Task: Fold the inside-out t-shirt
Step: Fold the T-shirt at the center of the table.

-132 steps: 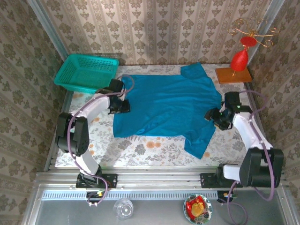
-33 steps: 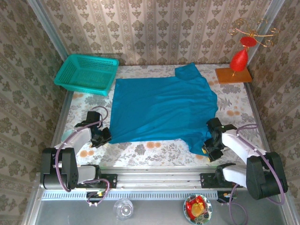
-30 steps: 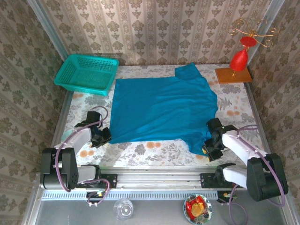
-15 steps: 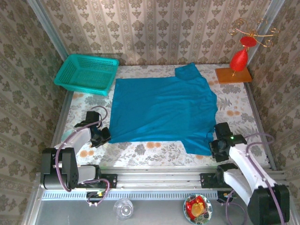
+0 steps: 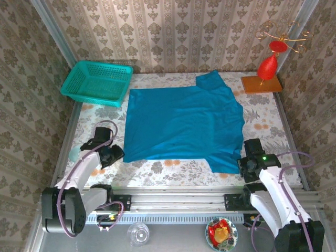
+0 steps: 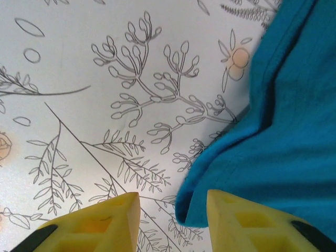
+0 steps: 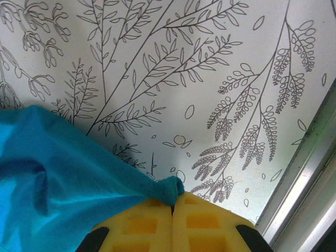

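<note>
1. The blue t-shirt [image 5: 184,123] is spread out pretty flat on the flowery table [image 5: 157,167] and covers most of the middle. One sleeve points at the far edge. The other reaches toward the near edge on the right side.
2. The left gripper [image 5: 116,156] sits low toward the near-left part of the table, right at the shirt's near-left corner.
3. On the left wrist cam its yellow fingers [image 6: 100,226] are clearly apart with a medium gap and nothing clamped. The shirt's corner lies in that gap, up against the finger on the right of the view. I honestly can't tell if it actually touches.
4. The right gripper [image 5: 244,167] is near the near-right corner of the table, right at the tip of the near sleeve.
5. On the right wrist cam, its two yellow fingers [image 7: 142,226] are squeezed together with a little nub of blue fabric pinched between the tips. The cloth runs off from there to the left of the view.
6. A teal basket [image 5: 97,81] sits at the far-left corner, close to the shirt but not on it.
7. A red ornament on a wooden base [image 5: 268,67] stands at the far-right corner, near the far sleeve.
</note>
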